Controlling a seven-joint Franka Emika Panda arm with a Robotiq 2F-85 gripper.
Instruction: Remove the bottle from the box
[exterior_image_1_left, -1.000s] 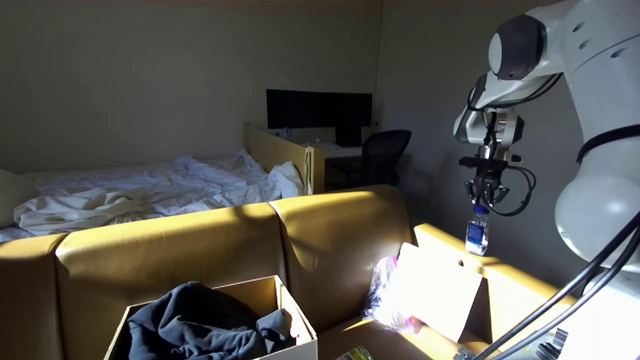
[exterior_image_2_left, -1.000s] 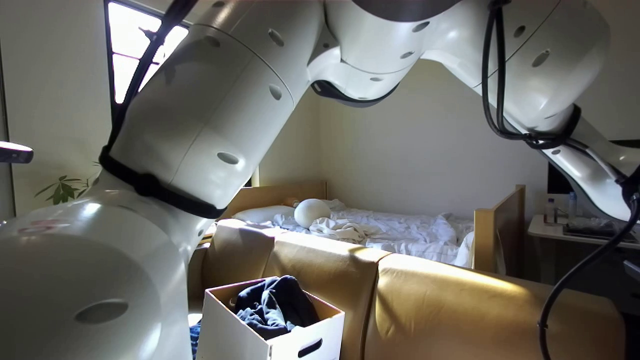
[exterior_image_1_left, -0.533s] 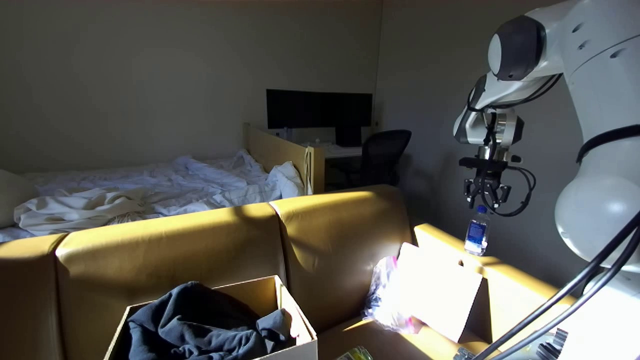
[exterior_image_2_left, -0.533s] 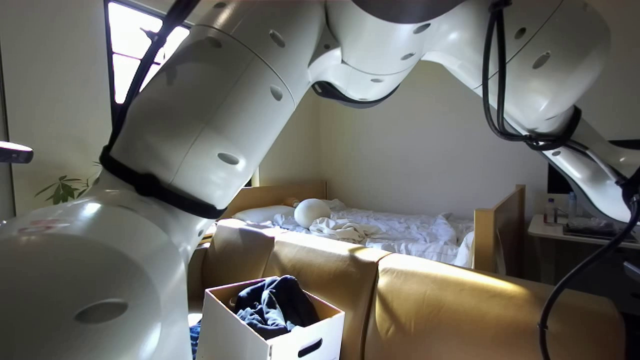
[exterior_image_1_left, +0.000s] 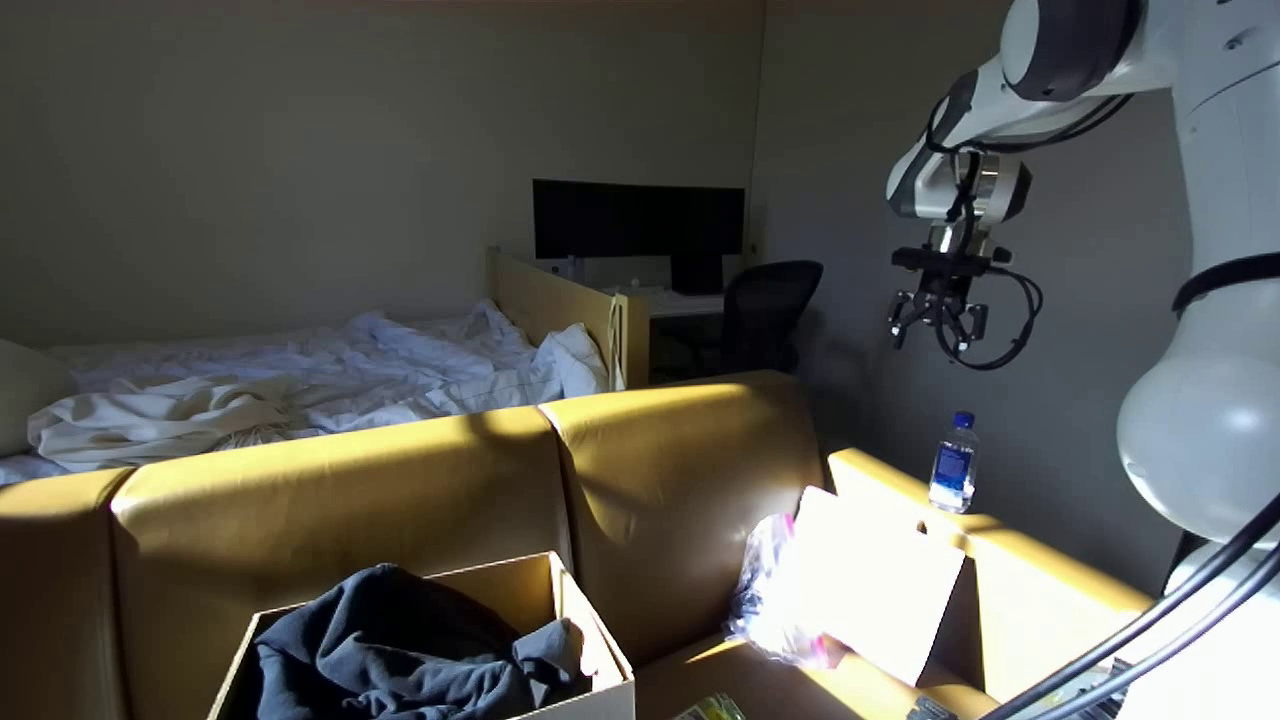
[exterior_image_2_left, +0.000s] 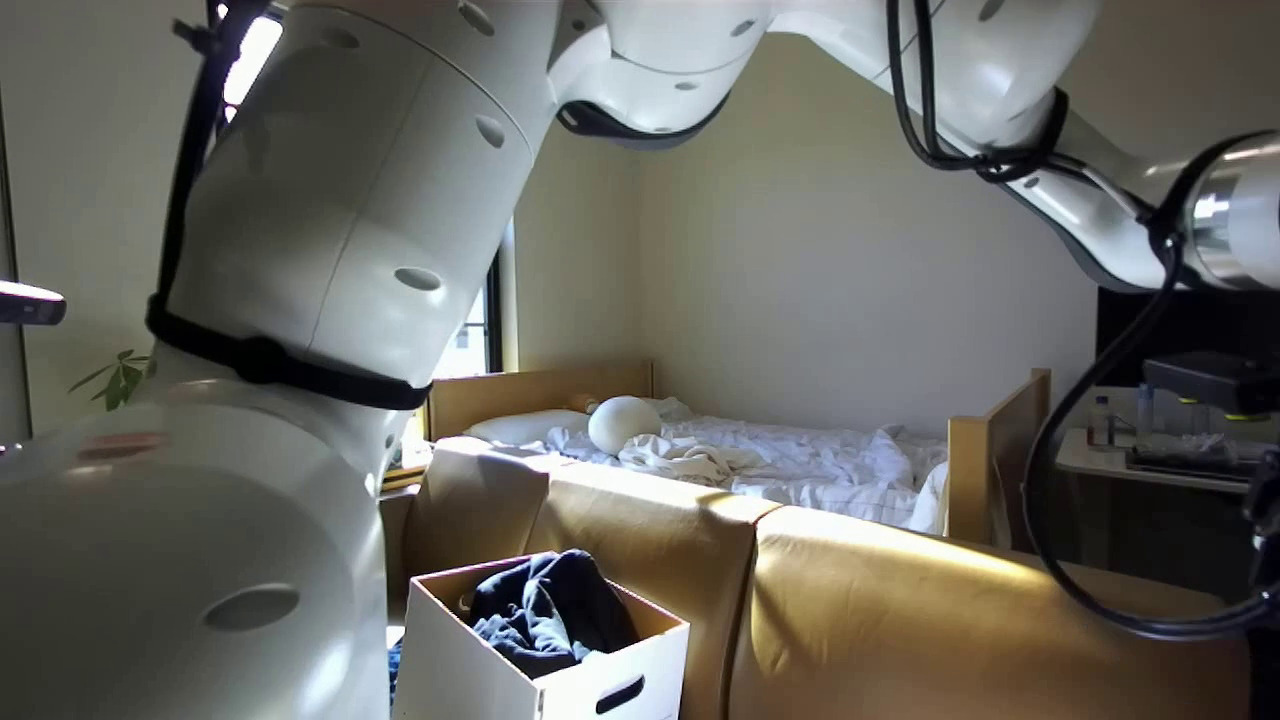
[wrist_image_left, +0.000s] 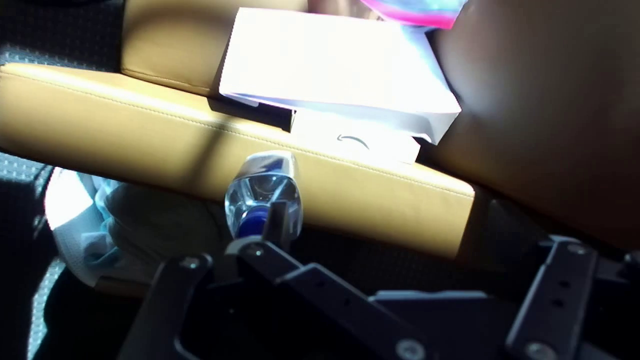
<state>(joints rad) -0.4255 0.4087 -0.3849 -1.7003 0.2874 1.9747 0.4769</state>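
Note:
The clear bottle (exterior_image_1_left: 953, 470) with its blue cap stands upright on the sofa's armrest, outside the box. Above it and apart from it, my gripper (exterior_image_1_left: 931, 340) hangs with its fingers spread wide and nothing held. In the wrist view the bottle (wrist_image_left: 263, 187) appears beyond the left finger (wrist_image_left: 277, 222), which covers part of its cap. Dark clothing fills the box (exterior_image_1_left: 605, 698), which rests on the sofa seat. Its pale wall with a hand hole shows in an exterior view, where the box (exterior_image_2_left: 470, 655) is far from the gripper.
A white panel (exterior_image_1_left: 870, 580) leans by the armrest (exterior_image_1_left: 1040, 560), beside a plastic bag (exterior_image_1_left: 775, 590). The wrist view shows a small white box (wrist_image_left: 355, 142) with a curved arrow under it. A round bin (wrist_image_left: 75, 220) stands on the floor past the armrest. Cables (exterior_image_1_left: 1150, 620) hang near the arm.
My gripper let go of the bottle's cap and opened wide. It then rose and shifted slightly left in an exterior view. The bottle stayed where it was on the armrest.

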